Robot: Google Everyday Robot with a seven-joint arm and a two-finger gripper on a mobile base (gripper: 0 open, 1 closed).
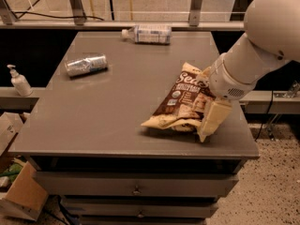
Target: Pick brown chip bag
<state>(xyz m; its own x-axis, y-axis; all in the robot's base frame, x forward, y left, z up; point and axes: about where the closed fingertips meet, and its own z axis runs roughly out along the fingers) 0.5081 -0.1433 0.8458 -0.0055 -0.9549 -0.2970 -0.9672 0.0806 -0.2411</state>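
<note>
The brown chip bag (180, 104) lies flat on the right part of the grey table (108, 107), crinkled, with cream ends and white lettering. My gripper (212, 118) hangs from the white arm coming in from the upper right. It is over the bag's right edge and covers part of the lettering. One cream finger (211, 123) points down near the bag's front right corner.
A crushed silver can (86, 65) lies at the table's left. A clear plastic bottle (146, 33) lies at the far edge. A soap dispenser (19, 81) stands on a ledge to the left. Cardboard boxes (21, 198) sit on the floor at lower left. Drawers run below the tabletop.
</note>
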